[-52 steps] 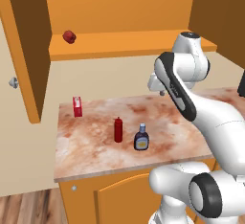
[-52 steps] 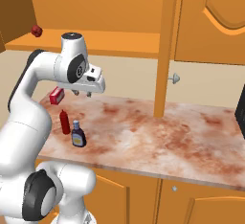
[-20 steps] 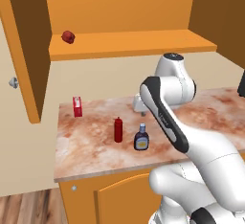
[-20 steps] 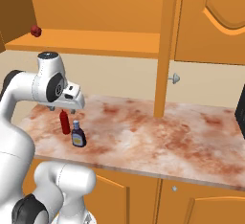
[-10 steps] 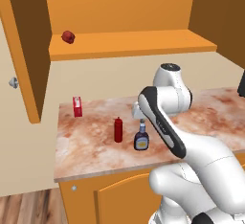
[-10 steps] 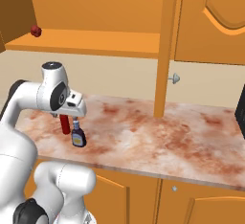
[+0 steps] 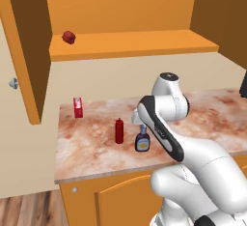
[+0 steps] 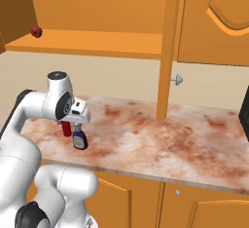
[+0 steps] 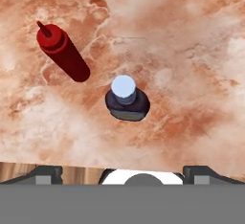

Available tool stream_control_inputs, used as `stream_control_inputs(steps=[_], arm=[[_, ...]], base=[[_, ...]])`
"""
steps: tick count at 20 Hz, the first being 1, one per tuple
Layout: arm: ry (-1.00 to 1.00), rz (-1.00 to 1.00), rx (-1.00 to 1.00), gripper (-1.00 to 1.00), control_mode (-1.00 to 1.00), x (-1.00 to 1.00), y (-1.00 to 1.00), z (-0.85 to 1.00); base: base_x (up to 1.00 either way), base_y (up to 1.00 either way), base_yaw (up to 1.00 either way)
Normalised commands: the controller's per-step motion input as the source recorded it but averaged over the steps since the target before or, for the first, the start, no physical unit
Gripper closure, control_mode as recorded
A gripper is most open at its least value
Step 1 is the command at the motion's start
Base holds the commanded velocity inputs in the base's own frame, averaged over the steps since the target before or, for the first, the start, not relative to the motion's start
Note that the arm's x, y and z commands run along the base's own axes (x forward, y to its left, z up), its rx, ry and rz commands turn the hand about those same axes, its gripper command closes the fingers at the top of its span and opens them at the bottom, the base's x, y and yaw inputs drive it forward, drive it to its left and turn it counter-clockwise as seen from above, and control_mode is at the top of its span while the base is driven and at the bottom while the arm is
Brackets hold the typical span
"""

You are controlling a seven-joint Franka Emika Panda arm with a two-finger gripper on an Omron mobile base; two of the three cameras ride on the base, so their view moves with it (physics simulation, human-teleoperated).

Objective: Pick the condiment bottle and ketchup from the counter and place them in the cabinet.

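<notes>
The condiment bottle point(image 9: 127, 98) stands upright on the worktop point(image 7: 202, 109) near its front edge, with the ketchup point(image 7: 119, 131) just beside it on the side toward the red-and-white carton point(image 7: 77, 107); the hand hangs straight above the dark bottle, probably lined up for a grasp from the top. The fingers point(image 9: 45, 174) barely show at the hand view's lower edge, wide apart and holding nothing. In the base views the white arm covers them.
</notes>
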Motion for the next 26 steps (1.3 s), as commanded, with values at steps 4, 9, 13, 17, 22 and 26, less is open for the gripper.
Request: stream_control_inputs(steps=[4,9,13,17,22,26], arm=[[0.0,0.0,0.0,-1.0,-1.0,0.12,0.0,-0.25],[-0.01,0.0,0.0,-1.0,-1.0,0.03,0.0,-0.26],[-0.01,0.0,0.0,-1.0,-1.0,0.0,0.0,-0.24],[-0.04,0.0,0.0,-1.0,-1.0,0.08,0.0,-0.14],[-0.08,0.0,-0.01,-1.0,-1.0,0.07,0.0,-0.14],[-0.07,0.0,-0.01,-1.0,-1.0,0.02,0.0,-0.18]], base=[[0.0,0.0,0.0],[0.0,0.0,0.0],[0.0,0.0,0.0],[0.0,0.0,0.0],[0.0,0.0,0.0],[0.0,0.0,0.0]])
